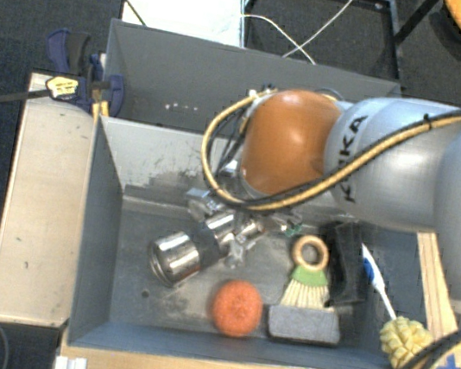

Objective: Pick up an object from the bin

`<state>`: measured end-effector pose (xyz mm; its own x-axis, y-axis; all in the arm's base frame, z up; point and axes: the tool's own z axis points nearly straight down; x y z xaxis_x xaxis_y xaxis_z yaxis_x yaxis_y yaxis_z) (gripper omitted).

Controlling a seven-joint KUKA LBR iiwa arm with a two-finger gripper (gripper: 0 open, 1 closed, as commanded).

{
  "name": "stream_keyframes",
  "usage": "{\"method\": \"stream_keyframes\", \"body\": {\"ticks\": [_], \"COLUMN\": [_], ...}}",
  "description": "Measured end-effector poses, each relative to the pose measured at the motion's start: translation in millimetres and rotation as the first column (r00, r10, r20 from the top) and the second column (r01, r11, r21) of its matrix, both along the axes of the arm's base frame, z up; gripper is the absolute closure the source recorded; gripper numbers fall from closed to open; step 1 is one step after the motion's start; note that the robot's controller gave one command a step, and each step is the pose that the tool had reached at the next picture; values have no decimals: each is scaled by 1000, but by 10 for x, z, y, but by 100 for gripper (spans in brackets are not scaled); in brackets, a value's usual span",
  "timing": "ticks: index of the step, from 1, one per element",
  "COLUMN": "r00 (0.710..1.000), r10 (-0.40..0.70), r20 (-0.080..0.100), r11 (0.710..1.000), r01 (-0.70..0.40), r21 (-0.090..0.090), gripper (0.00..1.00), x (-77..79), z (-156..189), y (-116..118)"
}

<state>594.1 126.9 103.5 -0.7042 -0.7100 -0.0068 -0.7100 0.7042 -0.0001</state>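
Observation:
My gripper (230, 230) is low in the middle of the bin, under the arm's orange cover. A metal cup (176, 256) with a shiny silver rim and a dark body lies on its side just left of and below the gripper, its dark end touching or right beside the gripper. An orange fuzzy ball (236, 307) rests on the floor a little nearer the front wall. A small brush (309, 276) with a wooden ring handle and green and pale bristles lies to the right of the gripper.
A grey sponge block (303, 325) lies by the front wall, right of the ball. A black flat object (348, 267) leans at the right side. A blue and white handled brush with a yellow head (397, 337) lies over the right wall. The arm covers the back right.

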Motion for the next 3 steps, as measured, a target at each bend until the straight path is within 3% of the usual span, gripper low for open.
{"method": "stream_keyframes", "body": {"ticks": [1, 2, 3], "r00": [945, 988, 988], "r10": [326, 156, 155], "r20": [16, 6, 6], "r11": [946, 988, 988], "r01": [-326, -156, -155], "r21": [-5, 3, 3], "gripper": [0, 100, 100], "x": [-4, -39, -38], "z": [-316, -341, -341], "y": [-237, 295, 293]}}
